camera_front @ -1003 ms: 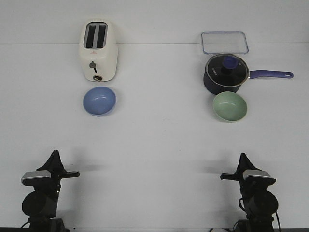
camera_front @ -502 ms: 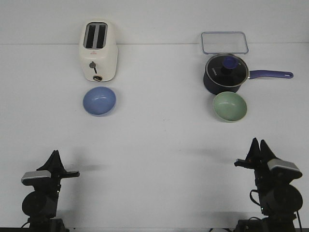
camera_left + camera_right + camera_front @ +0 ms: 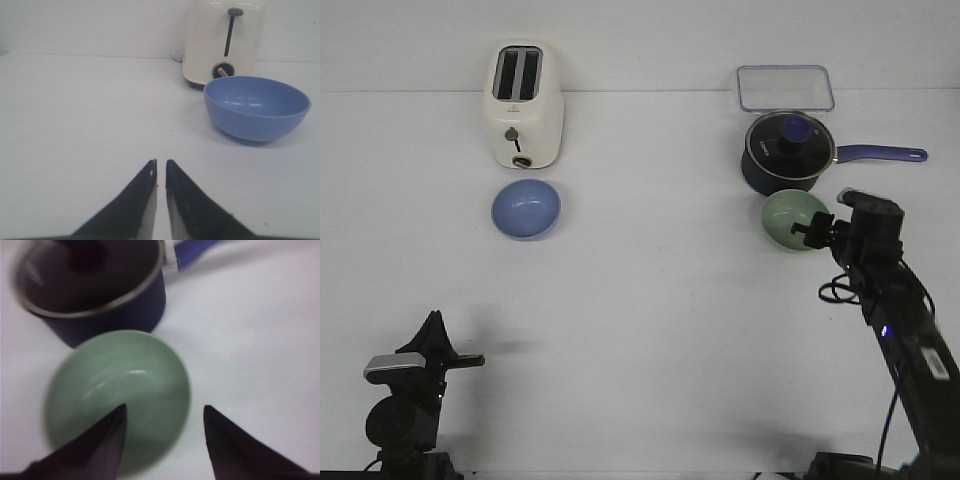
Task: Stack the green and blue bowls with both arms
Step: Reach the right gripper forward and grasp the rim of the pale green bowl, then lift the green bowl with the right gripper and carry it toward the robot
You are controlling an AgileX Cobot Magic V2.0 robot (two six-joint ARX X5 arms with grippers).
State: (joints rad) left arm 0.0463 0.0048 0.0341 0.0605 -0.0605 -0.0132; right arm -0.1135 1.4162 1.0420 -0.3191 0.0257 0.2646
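The periwinkle blue bowl (image 3: 526, 209) sits in front of the toaster on the left; it also shows in the left wrist view (image 3: 256, 107). The sage green bowl (image 3: 790, 220) sits just in front of the saucepan on the right. My right gripper (image 3: 808, 232) is open over the green bowl's right edge. In the right wrist view (image 3: 164, 406) one finger is above the bowl's inside (image 3: 117, 390) and the other is outside its rim. My left gripper (image 3: 434, 322) is shut and empty near the table's front left (image 3: 160, 161), well short of the blue bowl.
A cream toaster (image 3: 523, 105) stands right behind the blue bowl. A dark navy saucepan (image 3: 788, 152) with a glass lid almost touches the green bowl, its handle pointing right. A clear rectangular container (image 3: 785, 88) lies behind the saucepan.
My right arm has reached forward from the table's front right to the green bowl, and its gripper has opened. The left arm and both bowls have not moved.
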